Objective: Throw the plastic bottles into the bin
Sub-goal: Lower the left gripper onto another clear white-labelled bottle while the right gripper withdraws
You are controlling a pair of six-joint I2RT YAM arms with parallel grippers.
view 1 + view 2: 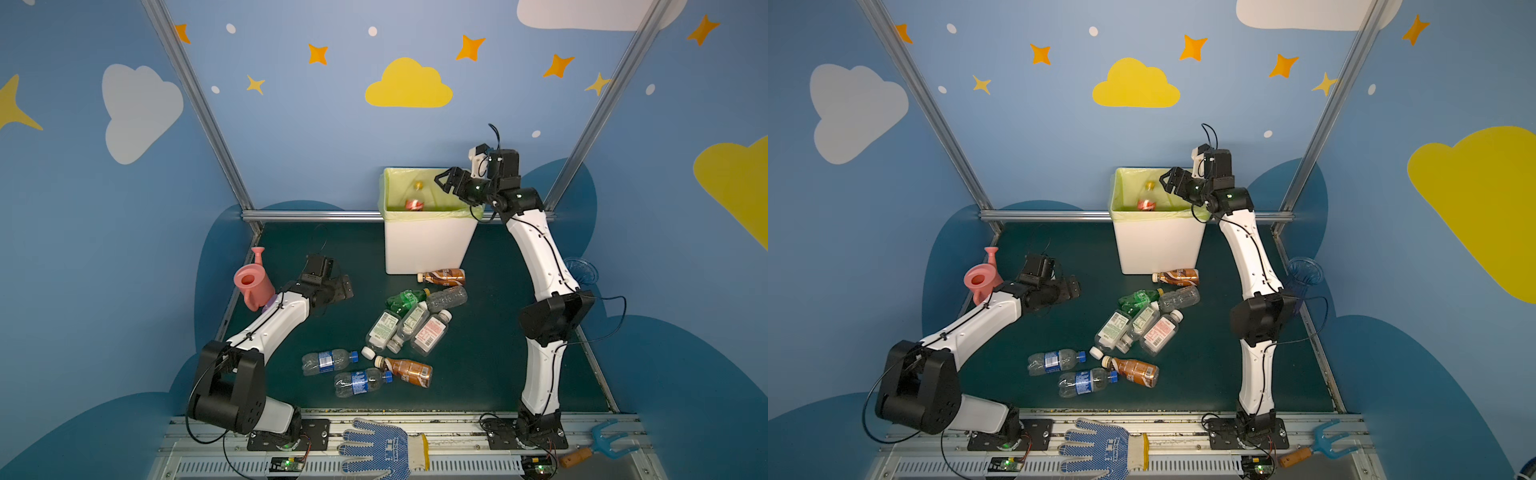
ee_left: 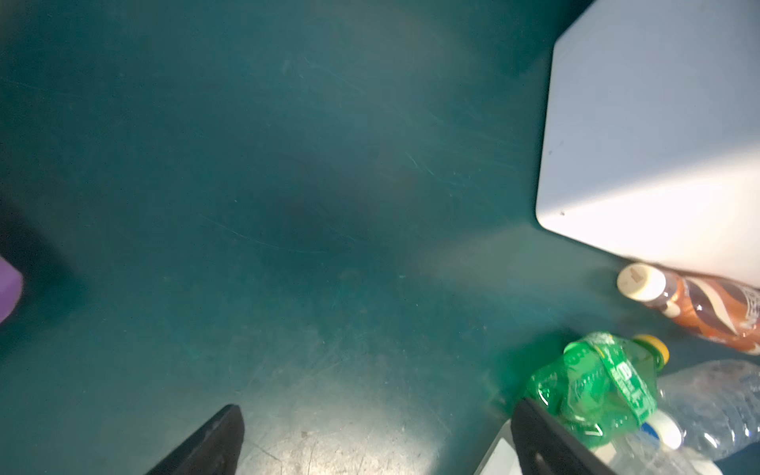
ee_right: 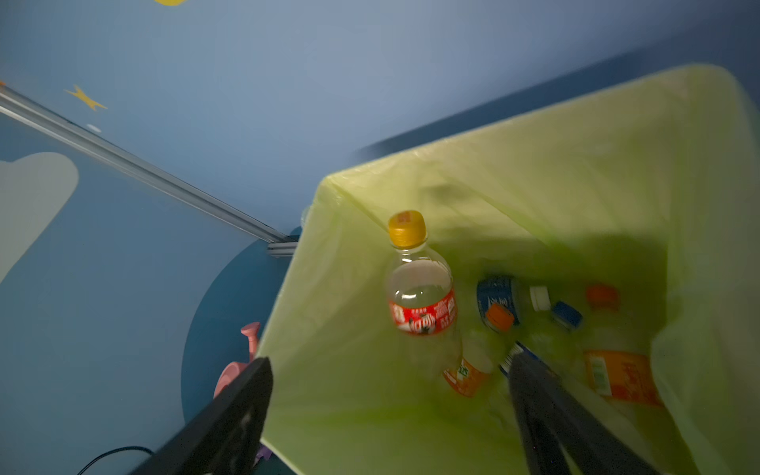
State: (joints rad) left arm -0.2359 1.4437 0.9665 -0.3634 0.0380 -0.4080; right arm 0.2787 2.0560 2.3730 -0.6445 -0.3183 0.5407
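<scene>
**Right hand empty over bin, nine bottles left on the tabletop**

Right hand [image 1: 442, 180] is above the bin [image 1: 428, 245], near its right rim, jaws wide with nothing between them. It reads as a drop pose: clear of the rim and angled down into the opening. The red-label bottle [image 1: 414, 203] is inside the bin, still dropping.

Left hand [image 1: 347, 286] is low over bare tabletop [image 1: 478, 353], jaws also wide and empty, pointing toward the pile. My guess is it's lining up on the green bottle [image 1: 405, 300], the nearest one.

The pile is mid-tabletop, all lying flat; I count nine. The brown bottle [image 1: 442, 276] lies against the foot of the bin. The two water bottles [image 1: 328, 360] are nearest the front.

What each view adds:
- Right wrist: more bottles at the bin bottom below the red-label bottle [image 3: 421, 296], with orange and blue caps and labels. Too blurred to count. The top views show only the one.
- Left wrist: the green bottle [image 2: 596, 382] is just beside one finger, not between the two. The brown bottle [image 2: 699, 304] is tight against the bin wall [image 2: 658, 144], so it looks awkward to grip from that side.
- Top views: the full pile, plus non-task clutter to leave alone, a pink watering can [image 1: 253, 282] and a glove [image 1: 382, 449].
</scene>
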